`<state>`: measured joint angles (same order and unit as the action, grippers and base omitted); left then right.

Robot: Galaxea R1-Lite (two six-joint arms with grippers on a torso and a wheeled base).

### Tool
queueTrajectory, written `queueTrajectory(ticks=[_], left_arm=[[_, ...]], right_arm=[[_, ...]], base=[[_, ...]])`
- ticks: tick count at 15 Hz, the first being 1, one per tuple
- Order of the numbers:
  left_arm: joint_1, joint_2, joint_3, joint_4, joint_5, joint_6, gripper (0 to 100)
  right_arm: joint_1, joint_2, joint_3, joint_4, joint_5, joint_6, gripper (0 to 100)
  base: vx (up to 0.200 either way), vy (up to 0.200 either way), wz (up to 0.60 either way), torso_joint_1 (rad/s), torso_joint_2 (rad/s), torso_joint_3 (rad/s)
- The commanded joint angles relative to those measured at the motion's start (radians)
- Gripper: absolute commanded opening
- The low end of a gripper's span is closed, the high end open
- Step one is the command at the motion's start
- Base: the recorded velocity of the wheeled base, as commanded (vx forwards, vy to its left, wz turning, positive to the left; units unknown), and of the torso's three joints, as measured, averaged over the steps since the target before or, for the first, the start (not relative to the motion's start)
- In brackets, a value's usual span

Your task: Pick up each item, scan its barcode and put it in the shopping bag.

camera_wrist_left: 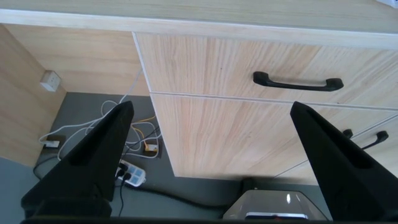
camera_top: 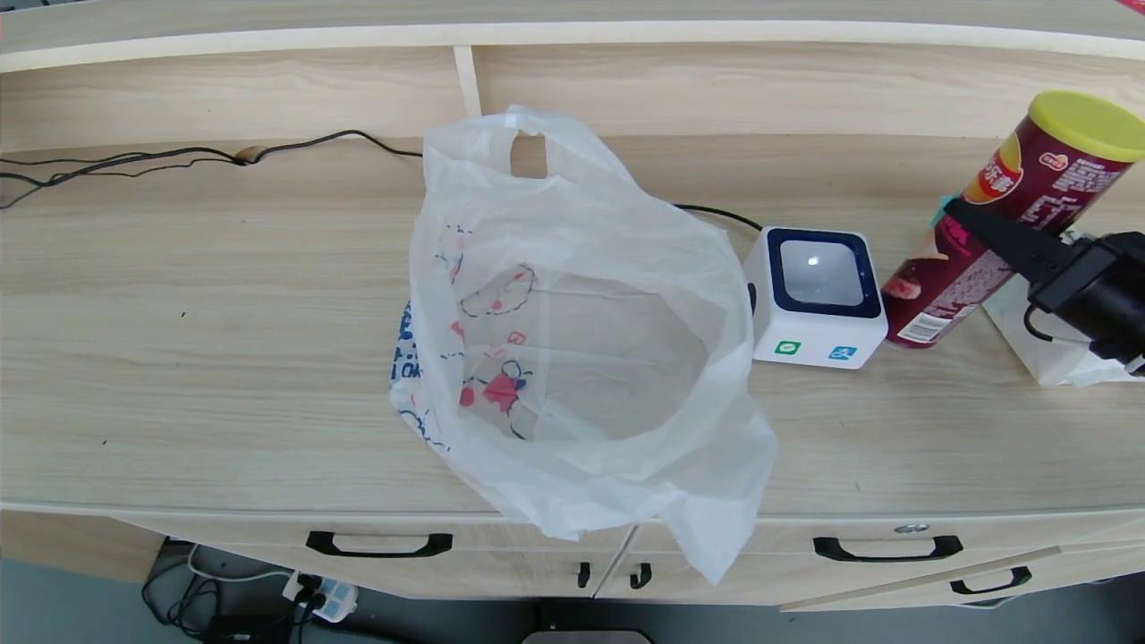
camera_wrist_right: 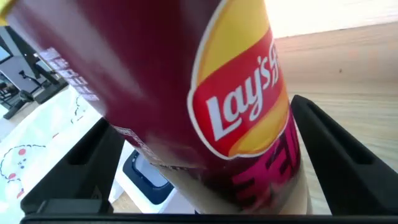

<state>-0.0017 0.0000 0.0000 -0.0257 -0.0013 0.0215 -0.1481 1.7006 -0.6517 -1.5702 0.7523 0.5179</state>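
Note:
A maroon chip can [camera_top: 1002,224] with a yellow lid is tilted at the right of the counter, and my right gripper [camera_top: 962,219] is open around it. Its lower end, where a barcode shows, rests close beside the white scanner [camera_top: 816,300] with the dark glass window. In the right wrist view the chip can [camera_wrist_right: 205,106] sits between the fingers [camera_wrist_right: 336,162], with the scanner [camera_wrist_right: 146,180] past it. The open white plastic shopping bag [camera_top: 572,358] stands left of the scanner. My left gripper [camera_wrist_left: 208,162] is open below the counter, facing the drawer fronts.
A white packet [camera_top: 1047,349] lies on the counter under my right arm. Black cables [camera_top: 179,161] run along the back left of the wooden counter [camera_top: 179,358]. A raised back ledge [camera_top: 572,45] borders the far side. Drawers with black handles [camera_wrist_left: 297,82] sit below.

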Motion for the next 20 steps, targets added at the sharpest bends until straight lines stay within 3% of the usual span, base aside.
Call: queueTrajectory(ticks=[1, 2, 3, 13, 17, 20], left_arm=[[0.000, 0.002, 0.000, 0.000, 0.000, 0.000, 100], [0.000, 0.002, 0.000, 0.000, 0.000, 0.000, 100], [0.000, 0.002, 0.000, 0.000, 0.000, 0.002, 100], [0.000, 0.002, 0.000, 0.000, 0.000, 0.000, 100], [0.000, 0.002, 0.000, 0.001, 0.000, 0.002, 100], [0.000, 0.000, 0.000, 0.001, 0.000, 0.003, 100]], right_arm=[[0.001, -0.001, -0.005, -0.001, 0.001, 0.001, 100], [0.002, -0.003, 0.000, -0.001, 0.004, 0.001, 100], [0.004, -0.004, 0.004, -0.001, 0.015, -0.001, 0], [0.002, -0.026, -0.002, -0.001, 0.004, -0.035, 0], [0.002, -0.101, 0.007, -0.001, -0.212, -0.147, 0], [0.039, -0.170, -0.020, 0.009, -0.231, -0.211, 0]], base=[[0.000, 0.000, 0.00, 0.000, 0.00, 0.000], [0.000, 0.000, 0.00, 0.000, 0.00, 0.000], [0.000, 0.000, 0.00, 0.000, 0.00, 0.000], [0.000, 0.000, 0.00, 0.000, 0.00, 0.000], [0.000, 0.000, 0.00, 0.000, 0.00, 0.000], [0.000, 0.000, 0.00, 0.000, 0.00, 0.000]])
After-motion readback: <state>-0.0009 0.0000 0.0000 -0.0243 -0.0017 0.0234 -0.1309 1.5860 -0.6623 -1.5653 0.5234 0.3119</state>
